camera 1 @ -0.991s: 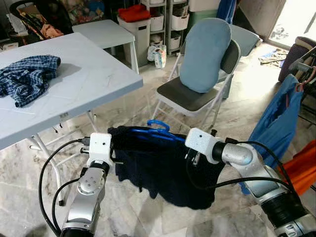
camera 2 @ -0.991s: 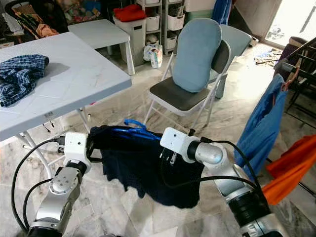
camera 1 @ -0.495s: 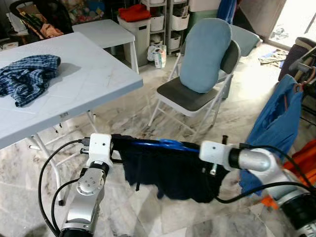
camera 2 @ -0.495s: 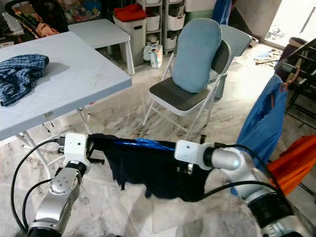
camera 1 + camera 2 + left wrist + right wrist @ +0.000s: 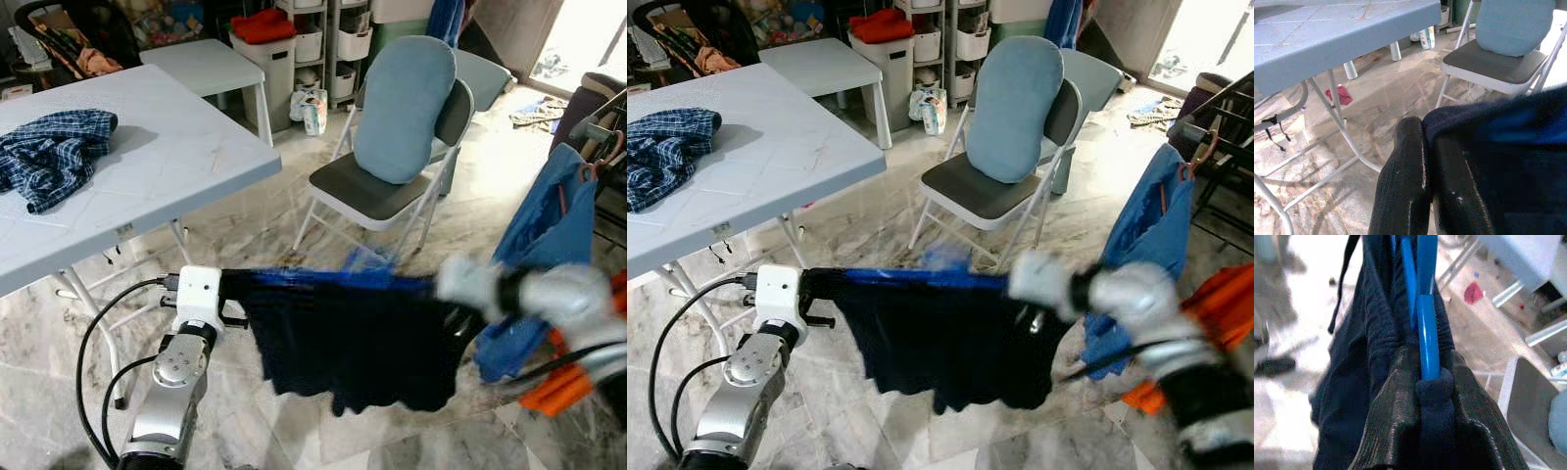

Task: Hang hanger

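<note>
The robot holds a blue hanger [image 5: 323, 280] out flat in front of it, above the marble floor [image 5: 265, 225]. A dark navy cloth [image 5: 358, 348] hangs down from the hanger like a little curtain.

The left gripper [image 5: 1422, 161] is at one end of the hanger. Its two black fingers [image 5: 1403, 191] are pressed close together and pinch the edge of the dark cloth. The blue hanger can be seen through the cloth just past the fingers.

The right gripper [image 5: 1427, 396] is at the other end. Its jaws are squeezed tight on the blue bar of the hanger, with the dark cloth bunched up around it. In the head views the right arm [image 5: 549, 299] looks very blurry.

Behind the hanger stands a grey folding chair [image 5: 377, 191] with a light blue cushion [image 5: 404, 96] leaning on its back. To the robot's left is a big white bench [image 5: 167, 162] with a crumpled checked shirt [image 5: 54, 152] lying on it. A smaller white table [image 5: 201, 64] stands further back, near a bin with a red cloth [image 5: 265, 24] on top.

On the robot's right, a blue shirt [image 5: 549, 230] hangs on a rack, and an orange cloth [image 5: 1215, 313] hangs just beside it, lower down.
</note>
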Motion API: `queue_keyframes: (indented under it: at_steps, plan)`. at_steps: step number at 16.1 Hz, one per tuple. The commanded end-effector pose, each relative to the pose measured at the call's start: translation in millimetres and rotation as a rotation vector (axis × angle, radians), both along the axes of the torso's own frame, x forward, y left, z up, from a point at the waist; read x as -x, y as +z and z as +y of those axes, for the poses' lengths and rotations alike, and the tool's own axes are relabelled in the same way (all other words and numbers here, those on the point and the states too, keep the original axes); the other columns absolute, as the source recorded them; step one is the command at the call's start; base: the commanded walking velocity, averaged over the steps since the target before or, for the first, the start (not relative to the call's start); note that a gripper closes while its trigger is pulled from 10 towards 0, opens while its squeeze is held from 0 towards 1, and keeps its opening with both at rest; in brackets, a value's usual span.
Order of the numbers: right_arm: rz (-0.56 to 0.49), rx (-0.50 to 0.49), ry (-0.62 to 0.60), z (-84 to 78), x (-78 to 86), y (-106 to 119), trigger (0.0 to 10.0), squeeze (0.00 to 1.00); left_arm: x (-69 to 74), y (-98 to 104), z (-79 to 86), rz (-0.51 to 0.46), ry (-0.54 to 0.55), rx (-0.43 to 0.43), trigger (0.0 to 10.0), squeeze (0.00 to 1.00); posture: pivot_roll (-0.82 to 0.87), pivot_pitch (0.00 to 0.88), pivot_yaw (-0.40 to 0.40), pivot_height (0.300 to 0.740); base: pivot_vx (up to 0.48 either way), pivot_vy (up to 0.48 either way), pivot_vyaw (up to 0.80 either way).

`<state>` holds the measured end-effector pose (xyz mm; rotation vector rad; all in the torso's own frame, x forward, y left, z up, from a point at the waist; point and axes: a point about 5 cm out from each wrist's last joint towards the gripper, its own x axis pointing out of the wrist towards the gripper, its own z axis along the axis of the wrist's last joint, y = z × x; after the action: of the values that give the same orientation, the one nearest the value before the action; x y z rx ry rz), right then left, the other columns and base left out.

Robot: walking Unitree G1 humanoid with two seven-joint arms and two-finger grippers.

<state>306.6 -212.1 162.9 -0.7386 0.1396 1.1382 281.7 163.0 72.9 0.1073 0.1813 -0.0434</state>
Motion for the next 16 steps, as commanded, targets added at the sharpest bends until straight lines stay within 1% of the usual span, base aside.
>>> queue_keyframes:
  at_steps: [1, 3, 4, 5, 6, 7, 8, 9, 10, 11, 12, 13, 14, 15, 16]
  plan:
    - [0.004, -0.043, -0.048, -22.7, 0.0, 24, 10.0, 0.0, 3.0, -4, 37.5, 0.04, 0.141, -0.035, 0.0, 0.0, -0.08, 0.0, 0.007, 0.74, 0.0, 0.0, 0.0]
    - [0.034, -0.102, 0.008, -22.4, 3.3, 35, 10.0, 0.0, 3.0, -5, 37.2, 0.049, 0.141, -0.027, 0.0, 0.0, -0.08, 0.0, 0.009, 0.74, 0.0, 0.0, 0.0]
    - [0.066, -0.154, 0.024, -22.7, 4.1, 41, 10.0, 0.0, 2.9, -6, 36.6, 0.054, 0.138, -0.021, 0.0, 0.0, -0.08, 0.0, 0.009, 0.74, 0.0, 0.0, 0.0]
    - [0.075, -0.187, 0.027, -22.7, 3.7, 45, 10.0, 0.0, 2.9, -7, 36.2, 0.057, 0.136, -0.018, 0.0, 0.0, -0.08, 0.0, 0.009, 0.74, 0.0, 0.0, 0.0]
    - [0.114, -0.277, 0.044, -20.3, 4.5, 53, 10.0, 0.0, 3.3, -9, 34.9, 0.069, 0.138, 0.005, 0.0, 0.0, -0.08, 0.0, 0.009, 0.74, 0.0, 0.0, 0.0]
    - [0.127, -0.339, 0.031, -15.0, 2.5, 55, 10.0, 0.0, 3.5, -10, 32.9, 0.072, 0.136, 0.02, 0.2, 0.0, -0.08, 0.0, 0.008, 0.74, 0.0, 0.0, 0.0]
    - [0.126, -0.35, 0.024, -13.1, 1.5, 53, 10.0, 0.0, 3.4, -9, 30.6, 0.071, 0.125, 0.024, 1.5, 0.0, -0.08, 0.0, 0.006, 0.74, 0.0, 0.0, 0.0]
    - [0.123, -0.385, 0.004, -7.0, -0.8, 49, 10.0, 0.0, 4.2, -10, 24.6, 0.078, 0.1, 0.031, 3.6, 0.0, -0.08, 0.0, 0.005, 0.74, 0.0, 0.0, 0.0]
    - [0.103, -0.392, -0.061, 2.0, -6.8, 39, 10.0, 0.0, 5.4, -9, 11.4, 0.061, 0.012, 0.023, 10.0, 0.16, -0.07, 0.0, 0.002, 0.74, 0.0, 0.0, 0.0]
    - [0.1, -0.39, -0.083, 5.4, -8.1, 35, 10.0, 0.0, 6.1, -8, 6.4, 0.053, -0.025, 0.008, 10.0, 0.16, -0.07, 0.0, 0.002, 0.74, 0.0, 0.0, 0.0]
    - [0.142, -0.406, -0.124, 18.8, -8.2, 21, 10.0, 0.0, 9.3, -6, -5.5, 0.035, -0.098, 0.007, 10.0, 1.0, -0.07, 0.0, -0.001, 0.74, 0.0, 0.0, 0.0]
    - [0.158, -0.402, -0.139, 25.2, -7.7, 12, 10.0, 0.0, 11.3, -6, -11.8, 0.026, -0.144, 0.002, 10.0, 1.0, -0.06, 0.0, -0.002, 0.74, 0.0, 0.0, 0.0]
    - [0.154, -0.361, -0.148, 30.2, -7.4, 2, 10.0, 0.0, 13.9, -5, -16.8, 0.017, -0.195, -0.011, 10.0, 1.0, -0.06, 0.0, -0.004, 0.74, 0.0, 0.0, 0.0]
    - [0.134, -0.297, -0.156, 35.5, -8.0, -10, 10.0, 0.0, 19.6, -2, -23.3, 0.007, -0.289, -0.033, 10.0, 1.0, -0.05, 0.0, -0.007, 0.74, 0.0, 0.0, 0.0]
    - [0.103, -0.255, -0.157, 37.2, -8.9, -15, 10.0, 0.0, 23.3, -1, -25.9, 0.001, -0.345, -0.052, 10.0, 1.0, -0.05, 0.0, -0.007, 0.74, 0.0, 0.0, 0.0]
